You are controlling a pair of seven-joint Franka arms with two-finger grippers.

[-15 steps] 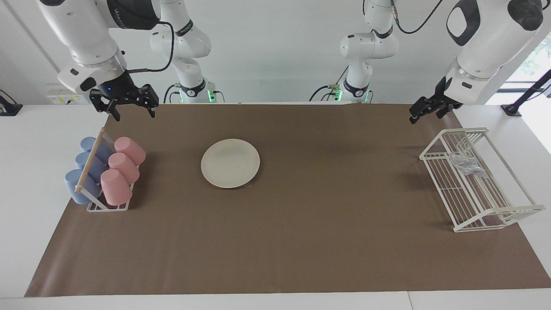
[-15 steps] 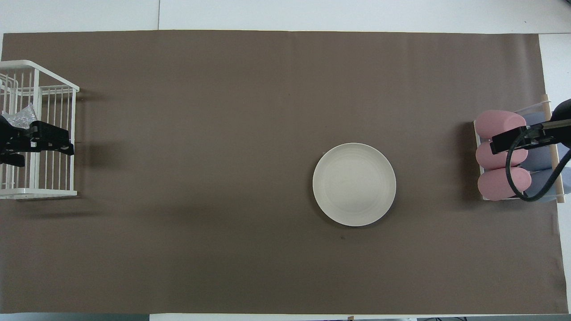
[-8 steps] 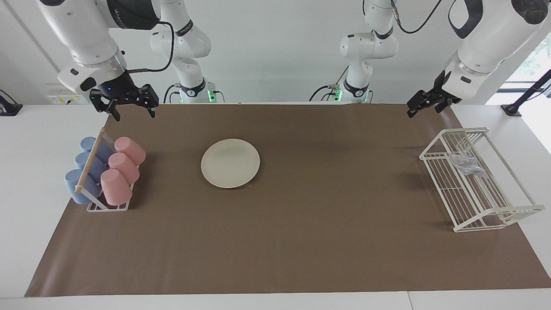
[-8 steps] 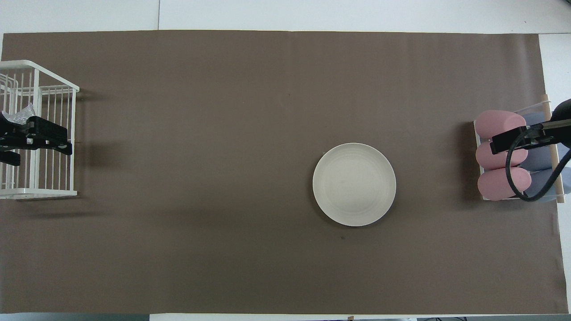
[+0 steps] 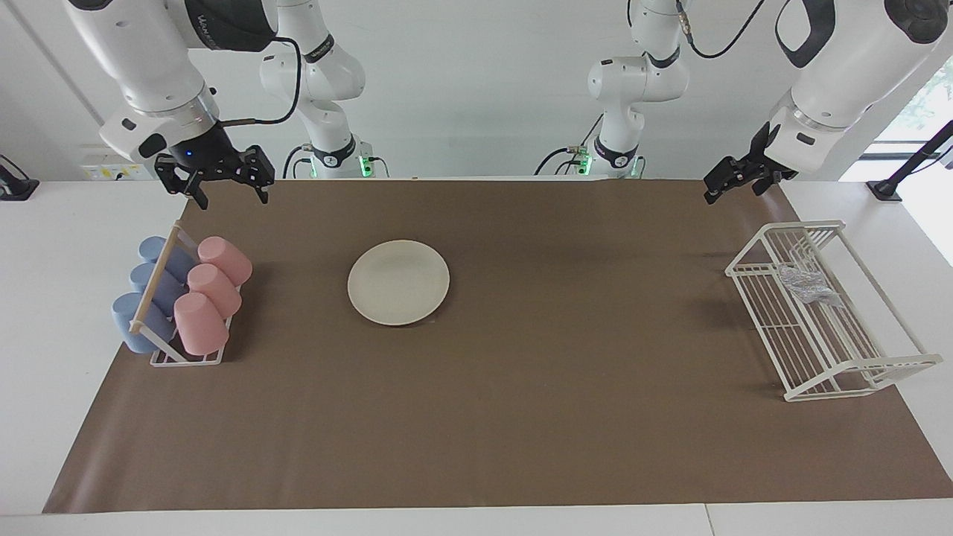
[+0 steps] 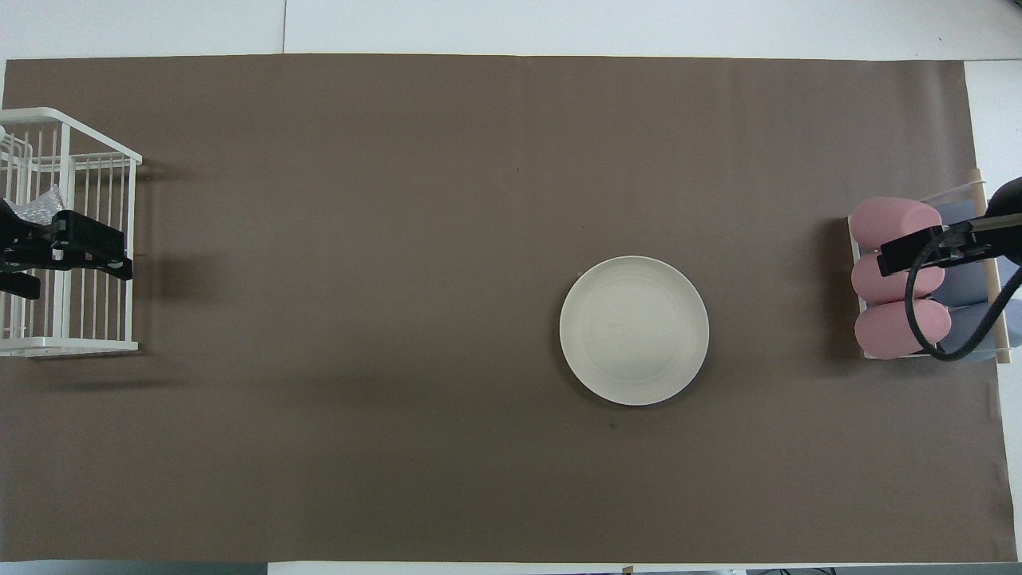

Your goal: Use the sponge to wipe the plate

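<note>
While both hands gape empty: sponge [image 5: 808,286] in wire basket [image 5: 856,366], plate [image 5: 398,282] beside cup rack [image 5: 186,356].

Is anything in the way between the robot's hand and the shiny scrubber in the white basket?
Nothing visible blocks it. The silvery mesh sponge lies in the open-topped white wire rack, whose side wires rise around it. The open left gripper hangs up in the air nearby and would likely need to reach in from above.
</note>
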